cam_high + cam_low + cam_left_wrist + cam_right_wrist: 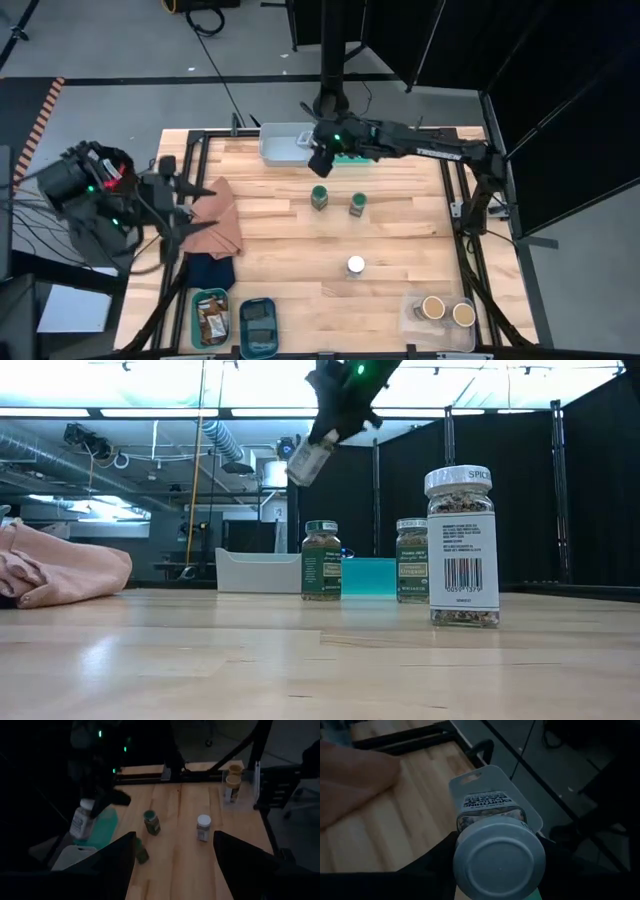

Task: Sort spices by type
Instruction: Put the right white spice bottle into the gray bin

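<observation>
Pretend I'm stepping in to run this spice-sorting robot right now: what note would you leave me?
Right gripper: shut on a white-lidded jar, held tilted in the air above the white bin at the table's far edge.
Left gripper: open, moving at the left side above the pink cloth.
On the table: two green-lidded jars, one white-lidded jar.
Done: two tan-topped jars share a clear bin.
Left: set down the held jar, sort the others.

White-lidded jar A [308, 460]: airborne, tilted, above the far bin.
White-lidded jar B [355, 265]: upright, mid-table.
Green-lidded jars [319, 196]: two, upright, side by side.
Tan-topped jars [433, 308]: two, in clear near-right container.
</observation>
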Controlling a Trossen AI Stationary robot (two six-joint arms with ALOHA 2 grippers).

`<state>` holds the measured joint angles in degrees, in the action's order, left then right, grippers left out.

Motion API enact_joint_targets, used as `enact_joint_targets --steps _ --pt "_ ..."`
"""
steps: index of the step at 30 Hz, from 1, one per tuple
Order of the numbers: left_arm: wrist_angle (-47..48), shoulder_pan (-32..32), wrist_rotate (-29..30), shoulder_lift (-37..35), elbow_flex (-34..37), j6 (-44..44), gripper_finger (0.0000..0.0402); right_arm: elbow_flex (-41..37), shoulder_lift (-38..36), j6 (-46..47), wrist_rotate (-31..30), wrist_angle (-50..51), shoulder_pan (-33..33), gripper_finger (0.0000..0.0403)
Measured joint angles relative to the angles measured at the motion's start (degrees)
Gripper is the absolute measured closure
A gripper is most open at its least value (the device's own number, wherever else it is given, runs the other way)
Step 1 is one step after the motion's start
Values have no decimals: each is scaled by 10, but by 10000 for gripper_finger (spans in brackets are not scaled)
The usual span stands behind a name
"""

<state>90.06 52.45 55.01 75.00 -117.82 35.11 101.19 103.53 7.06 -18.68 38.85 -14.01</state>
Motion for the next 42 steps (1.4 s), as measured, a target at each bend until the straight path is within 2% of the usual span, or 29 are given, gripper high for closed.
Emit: enact_joint_targets --steps 3,7,11,16,20,27,42 --pt "0 0 5 -22 0 -7 133 9 30 -5 9 -26 -21 194" --pt "0 0 5 -48 0 -26 133 72 90 -15 31 -32 -47 194" --pt "0 0 4 -69 0 -38 133 174 175 -31 53 -9 -63 194" --pt "0 0 4 -88 0 -53 133 338 280 -61 54 98 -70 194" --pt "0 0 3 -97 0 -69 133 296 281 -75 61 102 -75 194" --pt "0 0 22 -110 0 -95 133 295 288 -93 48 184 -92 194" --pt "-1 0 66 -122 0 -93 133 296 296 -166 96 182 -113 194"
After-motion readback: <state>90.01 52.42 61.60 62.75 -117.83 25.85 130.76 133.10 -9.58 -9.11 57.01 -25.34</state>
